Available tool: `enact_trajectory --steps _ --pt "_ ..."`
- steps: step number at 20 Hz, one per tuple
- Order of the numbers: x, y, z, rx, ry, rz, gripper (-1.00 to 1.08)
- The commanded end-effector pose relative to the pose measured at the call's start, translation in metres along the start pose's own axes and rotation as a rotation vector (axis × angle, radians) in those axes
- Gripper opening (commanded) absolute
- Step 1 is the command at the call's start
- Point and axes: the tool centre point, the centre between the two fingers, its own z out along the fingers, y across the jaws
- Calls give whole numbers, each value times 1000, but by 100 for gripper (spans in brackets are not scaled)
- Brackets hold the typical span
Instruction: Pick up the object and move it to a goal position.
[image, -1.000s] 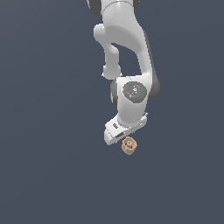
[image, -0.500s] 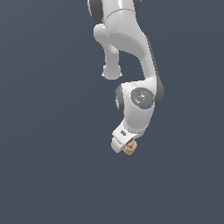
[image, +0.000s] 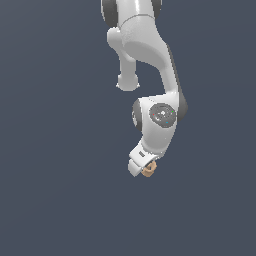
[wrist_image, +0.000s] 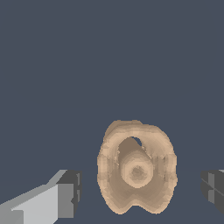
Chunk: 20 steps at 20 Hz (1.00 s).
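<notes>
Tan-beige and lumpy, the object (wrist_image: 137, 168) sits between our end effector's (wrist_image: 140, 188) two dark fingertips (wrist_image: 70, 192), which stand spread apart with clear gaps on both sides, touching nothing. In the exterior view, the object (image: 149, 169) shows just beside the white end effector (image: 141, 166), at the arm's lower tip.

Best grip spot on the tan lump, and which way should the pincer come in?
Probably the lump's two outer flanks. In the wrist view it lies between the open pincer's fingers, hollow face toward the camera. I'd come straight on along that view and close on the sides, not the rounded ends.
</notes>
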Motion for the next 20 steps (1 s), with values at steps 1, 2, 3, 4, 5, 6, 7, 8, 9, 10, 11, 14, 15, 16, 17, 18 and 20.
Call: enact_trajectory --steps 1,2,3,4,5,6,7,8,9,10,11,14,15,16,17,18,20 --pt "0 -1 11 1 -1 -1 100" --pt "-1 -1 17 1 -1 -2 100" --pt "-1 -1 24 1 -1 -3 100" --pt "-1 -1 29 1 -1 -4 100" --pt "-1 -1 33 1 -1 -4 100" --pt "-1 -1 37 1 -1 -5 100" --pt "-1 -1 40 1 -1 -5 100" --pt "-1 -1 41 1 -1 -5 100" --pt "0 -1 42 1 -1 -5 100" --pt "0 -1 42 1 -1 -5 100" --pt "0 0 42 1 -1 -5 100" --pt "0 0 42 1 -1 -5 -100" --pt "0 0 42 1 -1 -5 -100" --pt "0 0 42 1 -1 -5 -100" --pt "0 0 42 1 -1 -5 -100" --pt "0 0 42 1 -1 -5 -100" --pt "0 0 42 1 -1 -5 -100"
